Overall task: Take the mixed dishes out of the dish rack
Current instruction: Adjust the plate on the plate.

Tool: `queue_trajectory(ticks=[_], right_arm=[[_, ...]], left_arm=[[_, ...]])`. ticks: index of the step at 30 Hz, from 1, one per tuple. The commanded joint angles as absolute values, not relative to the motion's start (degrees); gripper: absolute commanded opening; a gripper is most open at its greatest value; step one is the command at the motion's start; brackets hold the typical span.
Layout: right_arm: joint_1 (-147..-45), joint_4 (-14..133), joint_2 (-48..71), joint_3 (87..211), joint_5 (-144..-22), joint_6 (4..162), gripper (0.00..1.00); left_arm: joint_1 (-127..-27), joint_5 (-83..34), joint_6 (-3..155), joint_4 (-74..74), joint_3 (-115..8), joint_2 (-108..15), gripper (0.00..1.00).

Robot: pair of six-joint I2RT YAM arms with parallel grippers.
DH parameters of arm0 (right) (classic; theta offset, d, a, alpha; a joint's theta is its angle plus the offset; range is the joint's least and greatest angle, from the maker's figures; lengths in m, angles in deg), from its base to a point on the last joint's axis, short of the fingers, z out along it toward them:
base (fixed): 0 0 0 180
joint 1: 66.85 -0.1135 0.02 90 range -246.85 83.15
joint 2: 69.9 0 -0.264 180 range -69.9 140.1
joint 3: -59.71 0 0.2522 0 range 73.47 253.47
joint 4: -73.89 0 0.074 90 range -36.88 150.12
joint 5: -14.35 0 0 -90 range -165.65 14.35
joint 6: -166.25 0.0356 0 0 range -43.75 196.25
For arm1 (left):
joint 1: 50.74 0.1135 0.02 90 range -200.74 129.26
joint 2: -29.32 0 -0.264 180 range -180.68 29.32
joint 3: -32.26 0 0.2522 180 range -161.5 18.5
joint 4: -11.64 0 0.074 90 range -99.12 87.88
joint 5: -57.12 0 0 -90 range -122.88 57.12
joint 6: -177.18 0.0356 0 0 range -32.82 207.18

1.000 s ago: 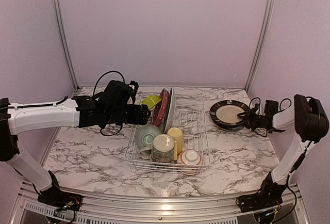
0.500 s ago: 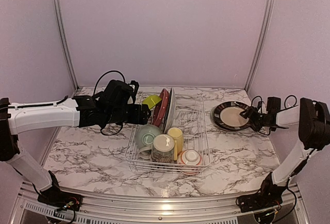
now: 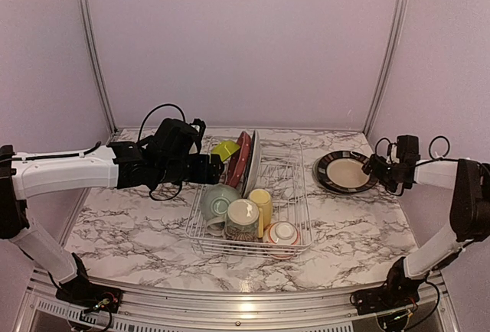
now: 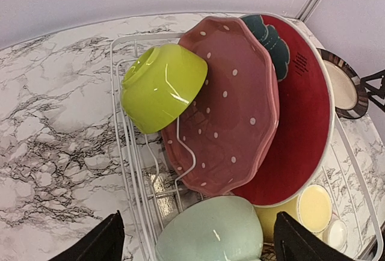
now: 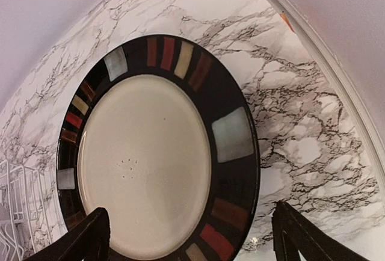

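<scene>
Top external: the white wire-grid dish rack [image 3: 295, 194] sits mid-table on the veined marble table [image 3: 130, 225], with the left gripper [image 3: 213, 168] at its far-left corner. Left wrist: jaws spread wide, empty, above a glossy lime bowl [image 4: 162, 86] and a scalloped, dotted pink plate [image 4: 228, 104]. Right wrist: the right gripper [image 5: 192, 234], jaws apart, holds nothing — the round cream plate [image 5: 144, 165], dark rim colour-blocked, lies flat beside the rack.

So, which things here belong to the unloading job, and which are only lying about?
Job: dish rack; in it lime bowl, pink dotted plate, red plate, pale green bowl, yellow mug, patterned mug, small patterned bowl; dark-rimmed plate, already out, right of the rack.
Not the job: marble table, metal frame posts.
</scene>
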State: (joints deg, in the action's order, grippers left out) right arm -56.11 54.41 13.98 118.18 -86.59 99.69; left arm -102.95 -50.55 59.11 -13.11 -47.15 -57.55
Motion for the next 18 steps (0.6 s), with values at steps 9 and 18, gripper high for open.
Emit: queue_trajectory(ticks=[9, 18], right_arm=[[-57.5, 50.0, 15.5, 123.7, -78.8, 98.5, 0.83], [-55.9, 53.7, 22.4, 126.1, -84.9, 98.2, 0.38]], left_arm=[[-102.8, -52.5, 59.2, -14.5, -45.7, -54.3, 0.9], [-102.8, -52.6, 59.1, -14.8, -44.7, -53.1, 0.91]])
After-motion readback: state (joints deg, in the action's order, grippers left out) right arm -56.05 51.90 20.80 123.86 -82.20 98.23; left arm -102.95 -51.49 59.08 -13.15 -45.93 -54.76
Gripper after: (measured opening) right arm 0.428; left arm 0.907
